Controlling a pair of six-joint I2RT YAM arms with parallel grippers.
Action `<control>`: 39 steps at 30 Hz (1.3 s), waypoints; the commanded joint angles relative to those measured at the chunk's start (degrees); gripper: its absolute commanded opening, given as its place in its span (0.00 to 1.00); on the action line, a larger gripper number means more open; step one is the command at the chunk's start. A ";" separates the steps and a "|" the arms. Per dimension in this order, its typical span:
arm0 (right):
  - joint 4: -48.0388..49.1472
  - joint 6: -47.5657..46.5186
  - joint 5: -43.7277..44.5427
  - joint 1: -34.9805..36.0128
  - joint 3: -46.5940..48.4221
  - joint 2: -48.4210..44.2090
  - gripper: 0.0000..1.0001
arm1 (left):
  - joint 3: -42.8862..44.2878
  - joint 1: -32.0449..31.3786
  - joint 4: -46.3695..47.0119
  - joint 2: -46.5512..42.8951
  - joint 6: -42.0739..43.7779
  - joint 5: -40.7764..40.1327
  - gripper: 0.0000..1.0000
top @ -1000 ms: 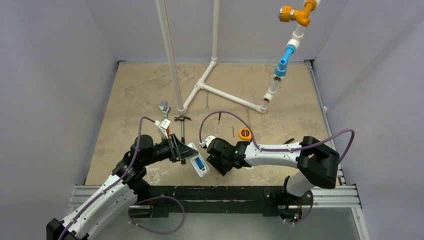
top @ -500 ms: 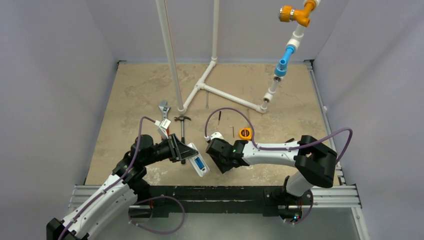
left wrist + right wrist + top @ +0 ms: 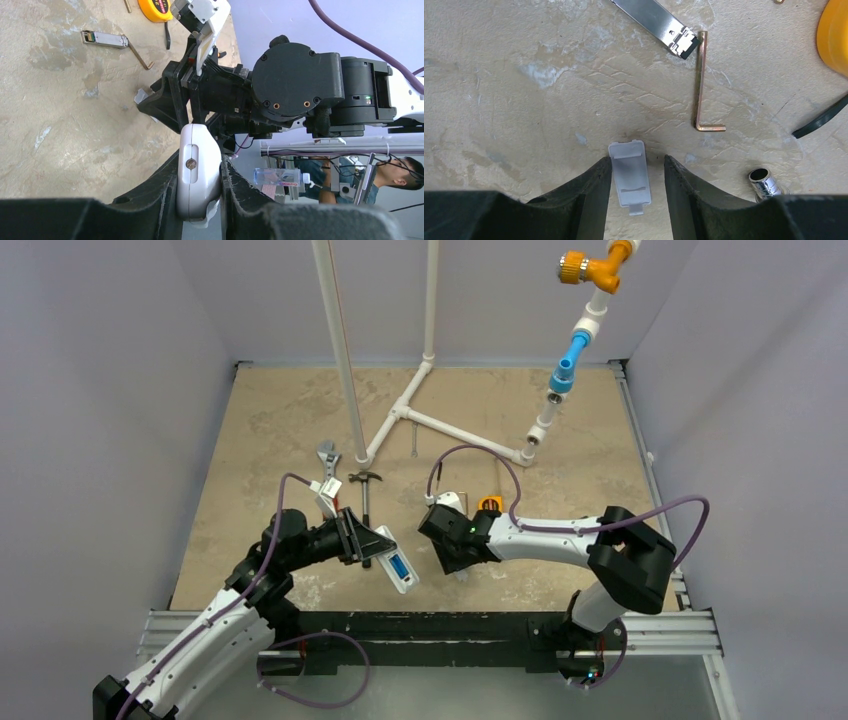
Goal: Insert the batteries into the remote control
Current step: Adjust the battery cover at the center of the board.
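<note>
The left gripper (image 3: pixel 199 167) is clamped tight on the remote control (image 3: pixel 198 185), holding it tilted near the front edge of the desk (image 3: pixel 514 110). Blue of the batteries (image 3: pixel 397 565) shows in its back recess (how many, I cannot tell). The right gripper (image 3: pixel 637 162) points down at the desk, jaws parted, straddling a small grey-white cover (image 3: pixel 629 182) that lies flat between its fingers, not pinched. A bent hex key (image 3: pixel 700 90) lies near.
</note>
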 commanded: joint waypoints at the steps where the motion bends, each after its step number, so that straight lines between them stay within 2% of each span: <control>1: -3.44 2.07 3.09 -0.78 -2.56 2.49 0.42 | 1.47 0.26 2.95 0.09 0.89 0.22 0.00; 8: -0.75 4.15 1.69 -1.14 -3.99 1.31 0.42 | 1.40 0.21 2.97 0.11 0.81 0.29 0.00; 16: -2.29 6.04 4.52 -1.49 -2.64 1.42 0.42 | 1.62 0.30 2.73 -0.21 0.81 0.21 0.00; 23: -0.90 5.89 9.12 -1.49 -1.66 -5.84 0.46 | 2.51 0.33 1.67 -0.48 1.41 0.19 0.00; 27: 5.07 2.11 4.69 -1.55 -2.96 -10.28 0.52 | 2.50 0.32 1.73 -0.44 1.34 0.05 0.00; 34: 11.35 4.96 4.33 -1.83 -7.78 -18.19 0.55 | 2.70 0.32 2.12 -0.16 1.03 0.32 0.00; 36: 11.92 5.77 4.85 -1.92 -9.30 -19.73 0.51 | 2.65 0.29 1.99 -0.17 1.11 0.28 0.00; 39: 11.94 6.89 4.68 -2.17 -11.21 -20.89 0.38 | 2.70 0.32 2.14 0.07 1.16 0.31 0.00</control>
